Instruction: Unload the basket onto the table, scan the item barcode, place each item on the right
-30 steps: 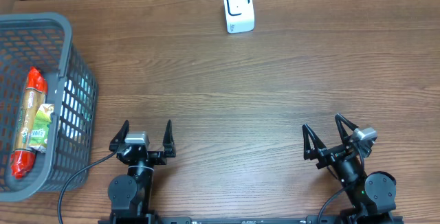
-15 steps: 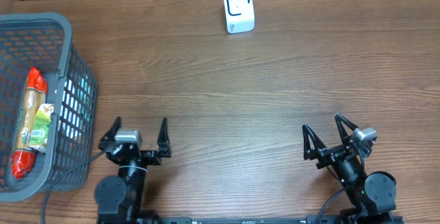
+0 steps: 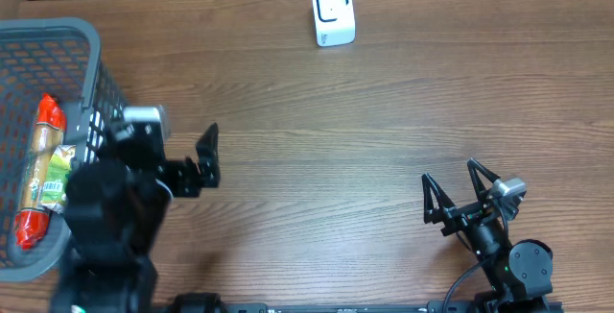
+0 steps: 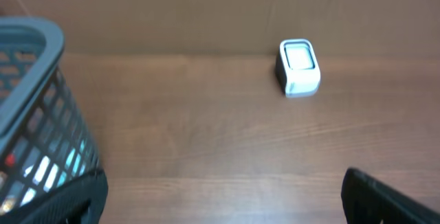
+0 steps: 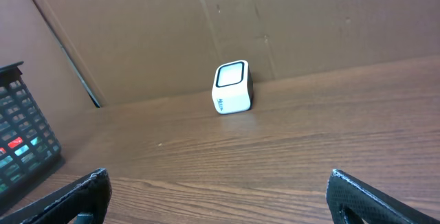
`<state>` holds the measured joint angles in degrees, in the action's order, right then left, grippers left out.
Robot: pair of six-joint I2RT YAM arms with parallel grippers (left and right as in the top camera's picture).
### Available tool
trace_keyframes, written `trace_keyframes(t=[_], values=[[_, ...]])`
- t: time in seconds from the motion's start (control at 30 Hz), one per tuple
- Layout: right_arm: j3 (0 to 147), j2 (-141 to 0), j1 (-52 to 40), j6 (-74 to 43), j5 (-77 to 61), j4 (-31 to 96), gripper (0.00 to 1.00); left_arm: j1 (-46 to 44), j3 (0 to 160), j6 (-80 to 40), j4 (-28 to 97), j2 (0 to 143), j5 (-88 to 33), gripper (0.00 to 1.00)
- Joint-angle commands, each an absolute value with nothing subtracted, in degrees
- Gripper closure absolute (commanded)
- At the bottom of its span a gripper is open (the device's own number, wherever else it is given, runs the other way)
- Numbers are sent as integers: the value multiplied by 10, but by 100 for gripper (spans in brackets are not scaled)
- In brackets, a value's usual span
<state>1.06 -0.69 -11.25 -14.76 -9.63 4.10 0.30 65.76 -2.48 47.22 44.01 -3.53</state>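
**Item:** long packaged snack, tan wrapper with red ends [image 3: 42, 174], lying lengthwise inside the grey plastic mesh basket [image 3: 91, 39] at the far left of the overhead frame. Barcode not legible.

**Scanner:** small white box-shaped barcode reader [image 3: 333, 12], upright at top centre on the brown wood-grain tabletop [image 3: 384, 111], well apart from the basket.

**Left pincer** [image 3: 159, 142]: jaws spread wide, empty, raised beside the basket's right wall.

**Right pincer** [image 3: 449, 173]: jaws spread wide, empty, lower right.

**Step in hand, by judgement:** reaching for the pack.

**Handling note:** descend clear of the rim and grip across the narrow middle, not the crimped ends. Leave the printed face uncovered for the reader.
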Motion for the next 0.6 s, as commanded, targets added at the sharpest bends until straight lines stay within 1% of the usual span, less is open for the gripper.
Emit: trace_keyframes(t=[0.0,0.13,0.23,0.43,0.57], values=[[4,-2,-112,-145,-91,38,0,0,791,-13,547,518,-45,0],[4,-2,-112,-145,-91,38,0,0,939,-12,671,613,-44,0],[4,-2,-112,-145,-91,38,0,0,1006,-12,714,662,-50,1],[4,-2,-112,-145,-91,38,0,0,1022,-17,703,702,-75,0],[4,-2,-112,-145,-91,38,0,0,1022,4,699,720,-72,0]])
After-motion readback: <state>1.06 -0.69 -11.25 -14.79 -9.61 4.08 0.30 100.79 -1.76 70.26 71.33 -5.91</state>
